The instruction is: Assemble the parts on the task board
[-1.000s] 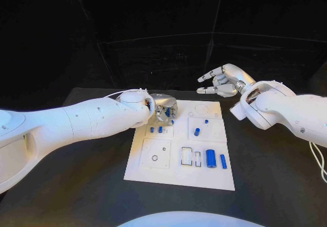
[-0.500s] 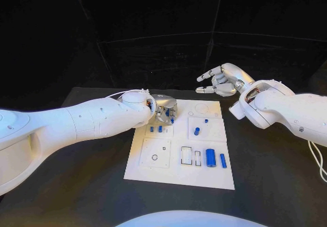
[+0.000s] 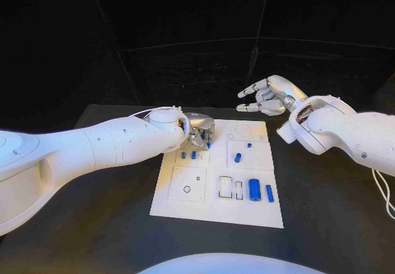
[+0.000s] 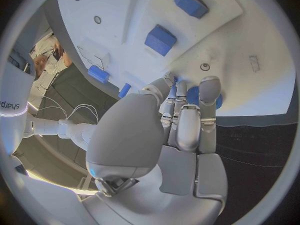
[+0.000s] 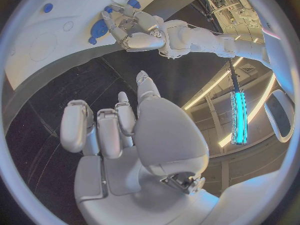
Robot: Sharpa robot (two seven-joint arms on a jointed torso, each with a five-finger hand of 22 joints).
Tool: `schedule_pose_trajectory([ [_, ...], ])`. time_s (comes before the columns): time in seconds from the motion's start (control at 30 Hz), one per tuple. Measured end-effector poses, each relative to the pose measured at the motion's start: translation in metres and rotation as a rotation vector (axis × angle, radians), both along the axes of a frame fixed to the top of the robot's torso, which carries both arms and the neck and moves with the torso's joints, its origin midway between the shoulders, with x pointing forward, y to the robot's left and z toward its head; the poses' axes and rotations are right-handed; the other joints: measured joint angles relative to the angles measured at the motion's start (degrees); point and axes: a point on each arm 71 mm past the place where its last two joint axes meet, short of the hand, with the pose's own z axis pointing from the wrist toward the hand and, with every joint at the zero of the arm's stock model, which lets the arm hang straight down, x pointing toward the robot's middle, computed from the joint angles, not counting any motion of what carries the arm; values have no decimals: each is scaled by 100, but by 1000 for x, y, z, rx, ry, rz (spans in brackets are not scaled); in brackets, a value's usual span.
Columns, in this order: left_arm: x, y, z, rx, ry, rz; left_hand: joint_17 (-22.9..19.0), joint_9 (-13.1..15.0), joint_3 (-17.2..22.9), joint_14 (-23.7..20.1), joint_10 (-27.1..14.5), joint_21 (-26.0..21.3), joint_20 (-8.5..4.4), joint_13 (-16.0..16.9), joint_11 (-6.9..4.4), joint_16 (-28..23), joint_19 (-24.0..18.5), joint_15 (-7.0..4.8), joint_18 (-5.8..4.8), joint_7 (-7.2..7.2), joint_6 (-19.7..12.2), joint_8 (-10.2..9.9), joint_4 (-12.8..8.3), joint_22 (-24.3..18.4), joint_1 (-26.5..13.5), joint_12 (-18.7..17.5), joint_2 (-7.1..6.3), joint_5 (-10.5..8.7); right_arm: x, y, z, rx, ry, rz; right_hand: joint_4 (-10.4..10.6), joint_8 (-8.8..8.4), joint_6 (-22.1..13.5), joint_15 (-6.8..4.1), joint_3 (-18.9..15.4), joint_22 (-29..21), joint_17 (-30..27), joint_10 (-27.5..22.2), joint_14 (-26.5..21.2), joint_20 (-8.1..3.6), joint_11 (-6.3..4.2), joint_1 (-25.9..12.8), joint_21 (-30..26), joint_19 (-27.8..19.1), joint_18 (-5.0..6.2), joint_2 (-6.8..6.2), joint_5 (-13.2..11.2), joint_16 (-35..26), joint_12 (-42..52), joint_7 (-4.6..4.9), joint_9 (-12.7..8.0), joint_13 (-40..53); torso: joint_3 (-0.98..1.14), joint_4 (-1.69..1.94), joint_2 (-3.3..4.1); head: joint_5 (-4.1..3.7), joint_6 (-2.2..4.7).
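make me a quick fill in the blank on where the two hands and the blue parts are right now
1. The robot's left hand has its fingers down on the far-left part of the white rectangular task board, touching a small ____ part.
2. The right hand hovers beyond the board's far edge, holding ____.
3. The large blue cylinder lies on the board's near-____ part.

Missing words: blue; nothing; right
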Motion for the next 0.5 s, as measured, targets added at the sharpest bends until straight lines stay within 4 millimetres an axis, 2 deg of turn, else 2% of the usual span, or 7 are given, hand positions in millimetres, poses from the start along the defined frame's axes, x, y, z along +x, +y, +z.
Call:
schedule_pose_trajectory([
  [0.1, -1, -2, -1, -1, 1, -2, -28, -5, 51, 10, 109, 84, -14, -26, -17, 0, 54, -11, -4, -5, 90, -2, 15, 93, -29, -15, 29, -1, 0, 0, 0, 0, 0, 1, 0, 0, 0, 0, 0, 0, 0, 0, 0, 0, 0, 0, 0, 0, 0, 0, 0, 0, 0, 0, 0, 1, -1, 1, 1, 0, -7],
  [0.17, -1, -2, -1, -3, 0, -2, -46, -9, 121, 21, 197, 135, -11, -34, -33, 0, 92, -21, -92, -17, 159, -17, 12, 151, -61, -50, 61, -1, 0, 1, 0, 0, 0, 1, 0, 0, 0, 0, 0, 0, 0, 0, 0, 0, 0, 0, 0, 0, 0, 0, 0, 0, 0, 0, 0, 2, -1, 1, 1, 0, -12],
  [0.5, -6, 6, -3, -38, -28, 1, -174, -10, 373, 19, 390, 353, -69, -38, -63, -30, 197, -62, -91, -13, 316, -62, -73, 407, -26, -178, 103, -3, 0, 0, 0, 0, 0, 1, 0, -1, 0, 0, 0, 0, -1, -1, 0, 0, 0, 0, 0, 0, 0, 0, 0, 0, 0, 0, 0, 7, -2, 8, -3, 0, 3],
])
